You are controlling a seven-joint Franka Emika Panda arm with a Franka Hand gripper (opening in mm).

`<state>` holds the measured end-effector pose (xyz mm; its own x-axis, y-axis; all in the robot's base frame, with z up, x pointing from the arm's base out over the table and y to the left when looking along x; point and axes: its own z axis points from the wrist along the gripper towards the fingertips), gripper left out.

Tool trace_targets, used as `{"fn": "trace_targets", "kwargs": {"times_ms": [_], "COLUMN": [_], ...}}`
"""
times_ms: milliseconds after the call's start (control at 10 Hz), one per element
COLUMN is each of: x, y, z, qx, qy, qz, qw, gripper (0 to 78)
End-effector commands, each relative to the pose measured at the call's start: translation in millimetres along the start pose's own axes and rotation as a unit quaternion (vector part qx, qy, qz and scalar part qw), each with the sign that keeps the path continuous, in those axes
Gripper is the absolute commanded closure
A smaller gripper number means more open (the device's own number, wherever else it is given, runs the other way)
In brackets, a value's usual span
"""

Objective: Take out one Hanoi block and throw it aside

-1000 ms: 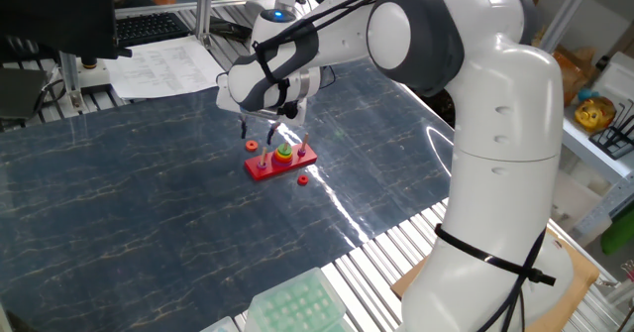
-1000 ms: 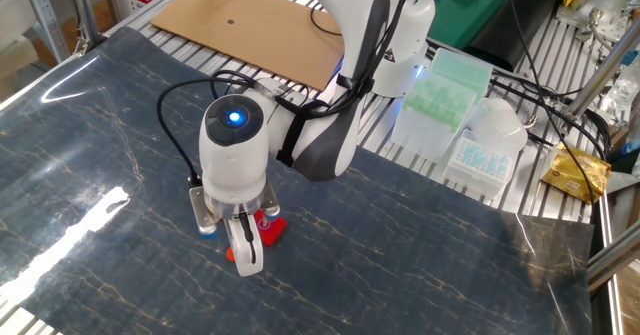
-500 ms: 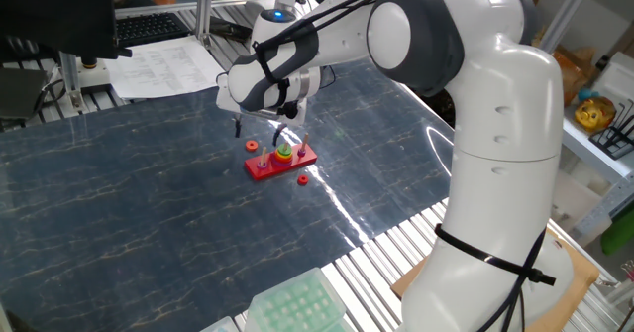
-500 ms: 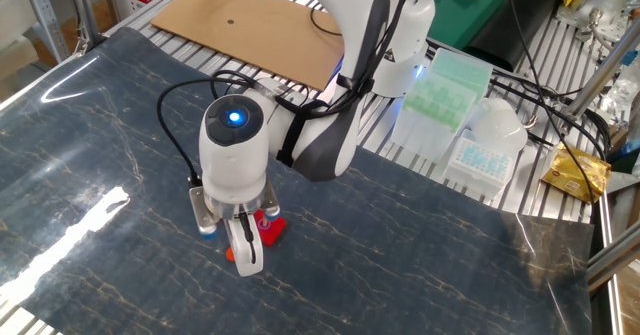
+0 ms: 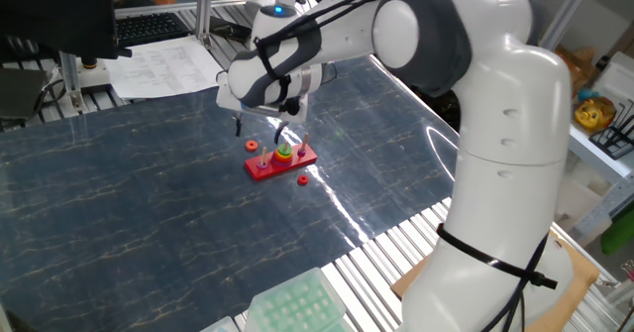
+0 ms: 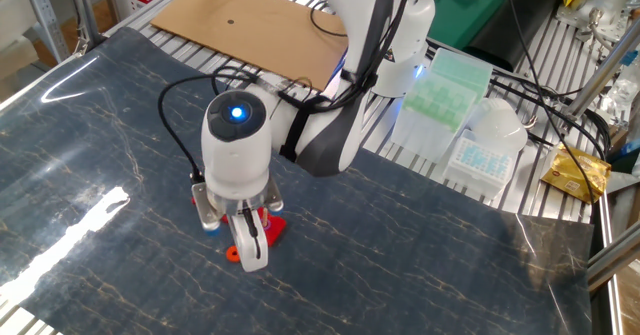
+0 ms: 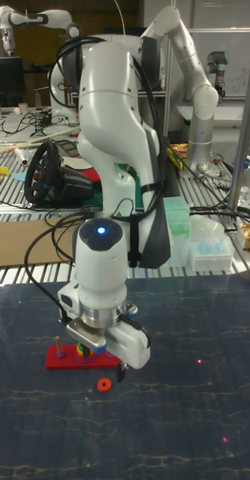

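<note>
The red pegged base (image 5: 281, 164) lies mid-table. A tiny reddish-orange disc, the Hanoi block (image 5: 253, 146), lies loose on the table behind its left end. The middle peg carries a green and yellow stack (image 5: 283, 154). My gripper (image 5: 257, 130) hovers just above the table behind the base, open, its two fingers apart on either side of the Hanoi block and holding nothing. A similar small red disc (image 5: 301, 180) lies loose on the table in front of the base, hidden in the tall view. In the other fixed view my hand hides most of the base (image 6: 274, 231).
A green well-plate rack (image 5: 295, 304) stands at the near table edge. Printed papers (image 5: 163, 66) lie at the far left. A cardboard sheet (image 6: 250, 23) and plastic lab boxes (image 6: 440, 90) sit beyond the mat. A steering wheel (image 7: 46, 172) is behind the table.
My gripper has risen slightly and opened wide. The discs and the base have not moved.
</note>
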<state>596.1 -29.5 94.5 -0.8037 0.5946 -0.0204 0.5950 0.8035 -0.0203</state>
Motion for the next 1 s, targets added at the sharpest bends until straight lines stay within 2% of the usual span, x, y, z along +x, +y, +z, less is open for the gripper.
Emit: {"fn": "trace_targets", "kwargs": {"times_ms": [100,200,400,600,700,1000], "x": [17.1,17.7,23.4,25.5,28.0,29.1], "y": [-12.0,-13.4,-29.3,-37.5,-51.1,-73.9], "z": [-61.2,-64.7,-95.0,-106.5,-122.7,-146.7], "qx": [0.017,0.017,0.016,0.014,0.010,0.009], "qy": [0.021,0.023,0.028,0.029,0.030,0.031], "qz": [-0.031,-0.032,-0.048,-0.071,-0.124,-0.168], "qw": [0.9992,0.9991,0.9984,0.9969,0.9918,0.9852], "gripper": [0.2,0.2,0.2,0.2,0.2,0.2]}}
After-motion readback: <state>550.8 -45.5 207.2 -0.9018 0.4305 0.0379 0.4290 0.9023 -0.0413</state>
